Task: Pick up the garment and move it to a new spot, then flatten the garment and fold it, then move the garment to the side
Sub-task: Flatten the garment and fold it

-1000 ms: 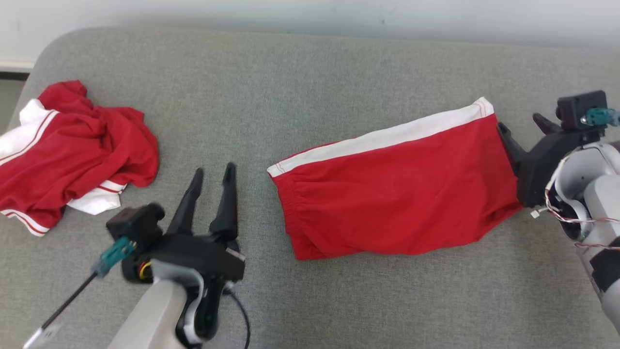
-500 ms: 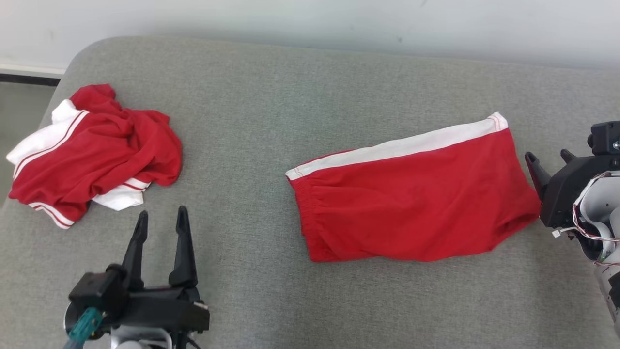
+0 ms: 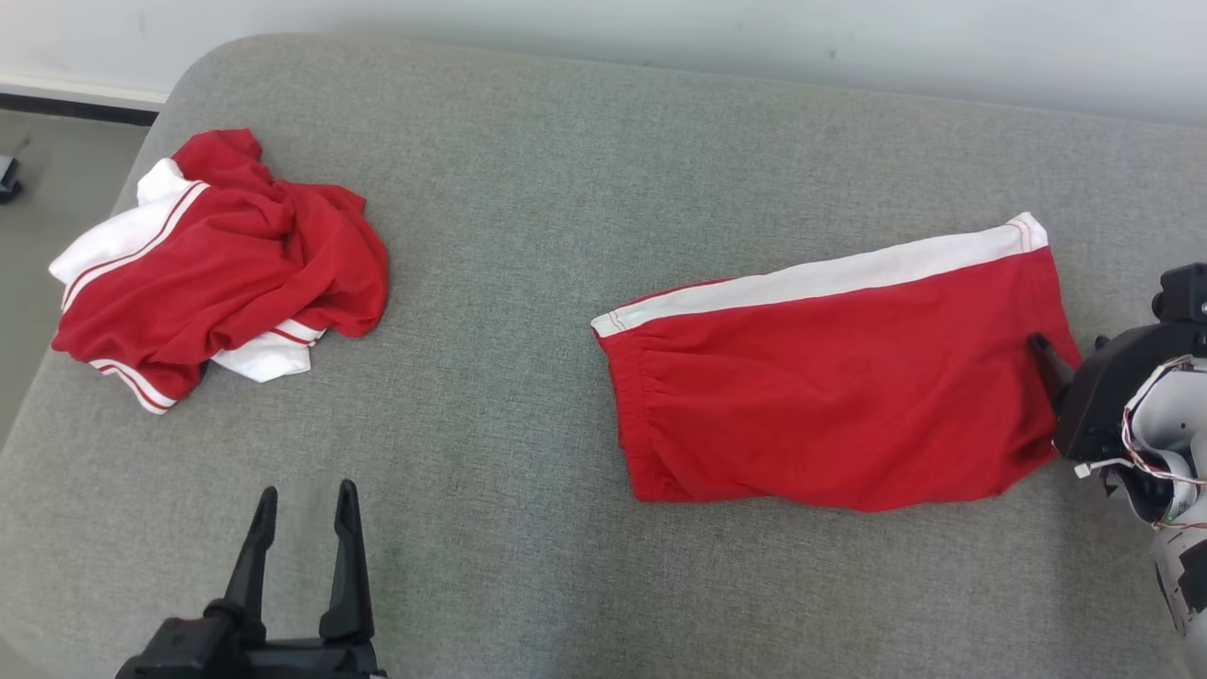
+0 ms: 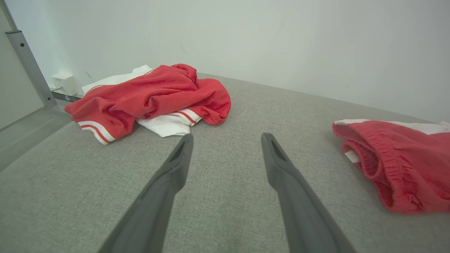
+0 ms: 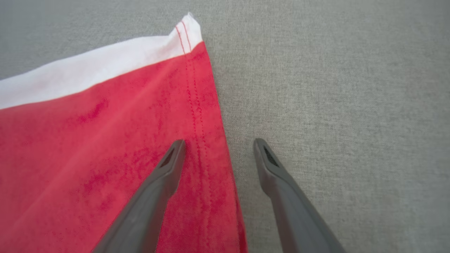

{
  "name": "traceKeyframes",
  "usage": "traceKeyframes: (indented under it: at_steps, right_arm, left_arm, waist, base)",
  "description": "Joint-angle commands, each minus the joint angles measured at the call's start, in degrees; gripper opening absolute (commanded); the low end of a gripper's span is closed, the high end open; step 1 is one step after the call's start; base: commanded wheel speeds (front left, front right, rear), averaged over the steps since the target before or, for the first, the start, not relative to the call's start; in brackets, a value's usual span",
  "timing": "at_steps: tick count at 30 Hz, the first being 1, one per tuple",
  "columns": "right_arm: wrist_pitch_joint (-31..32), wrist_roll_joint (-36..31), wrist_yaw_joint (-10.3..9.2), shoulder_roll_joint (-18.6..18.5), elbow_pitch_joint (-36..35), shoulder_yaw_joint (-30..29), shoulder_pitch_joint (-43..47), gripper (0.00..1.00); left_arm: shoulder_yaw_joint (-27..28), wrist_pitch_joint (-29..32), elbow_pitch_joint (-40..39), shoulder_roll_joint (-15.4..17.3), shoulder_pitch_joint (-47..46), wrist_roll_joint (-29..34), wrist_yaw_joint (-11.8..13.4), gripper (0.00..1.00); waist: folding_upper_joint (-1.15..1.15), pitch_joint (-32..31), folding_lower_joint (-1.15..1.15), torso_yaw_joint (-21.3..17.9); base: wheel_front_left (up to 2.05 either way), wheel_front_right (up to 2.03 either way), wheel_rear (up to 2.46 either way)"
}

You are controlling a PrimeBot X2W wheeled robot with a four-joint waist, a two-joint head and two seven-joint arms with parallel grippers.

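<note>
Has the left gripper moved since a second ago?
Yes. Against the crumpled red-and-white garment, the left gripper has drawn back toward the robot: its fingertips were level with it, now short of it.

You seem to be in a bare test room or lab, not a lived-in home, though the views don't settle it. The work surface is a wide grey upholstered cushion (image 3: 528, 189) with a rounded corner, set against a plain white wall (image 3: 660, 28). Beside it you can see grey floor (image 3: 38, 189), a dark skirting strip (image 3: 75, 106), a small white wall box (image 4: 65, 84) and a bare metal post (image 4: 30, 66). Loose wires (image 3: 1146, 451) on the robot's right arm suit a lab. The folded red shorts (image 3: 830, 396) and the crumpled red-and-white garment (image 3: 217, 255) are the domestic touch.
</note>
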Motion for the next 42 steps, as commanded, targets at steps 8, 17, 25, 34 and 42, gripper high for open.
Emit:
traceKeyframes:
  at_steps: [8, 17, 25, 34, 42]
  right_arm:
    - [5.1, -1.0, -0.15, 2.9, 3.7, -2.7, 2.4, 1.0]
    - [9.8, -0.4, 0.14, 5.6, 3.2, -2.1, 4.6, 0.04]
    - [5.3, -2.7, -0.2, 3.8, 2.0, -5.4, 5.0, 0.0]
    - [0.3, -5.9, -0.21, 2.0, -0.4, -11.4, 5.9, 0.0]
    - [-0.2, -8.5, -0.16, 0.8, -5.4, -15.9, 9.3, 0.0]
  left_arm:
    - [1.0, -0.2, -0.1, -1.2, 2.6, 2.1, -1.6, 1.0]
    - [1.3, -0.2, 0.5, -1.5, 2.8, 2.4, -2.4, 1.0]
    - [1.0, -0.2, 1.4, -1.6, 2.4, 2.3, -2.8, 1.0]
    - [0.6, -0.2, 1.3, -1.6, 2.8, 1.3, -2.3, 1.0]
    - [0.1, -0.2, 1.4, -1.6, 3.7, 0.9, -2.1, 1.0]
  waist:
    - [0.0, 0.7, 0.0, 1.2]
    - [0.0, 0.9, 0.0, 1.3]
    - [0.0, 0.7, 0.0, 1.3]
    - [0.0, -0.7, 0.0, -0.4]
    - [0.0, -3.0, 0.0, -3.2]
  base:
    - [0.0, 0.0, 0.0]
    - [0.0, 0.0, 0.0]
    - [0.0, 0.0, 0.0]
    - [0.0, 0.0, 0.0]
    - [0.0, 0.0, 0.0]
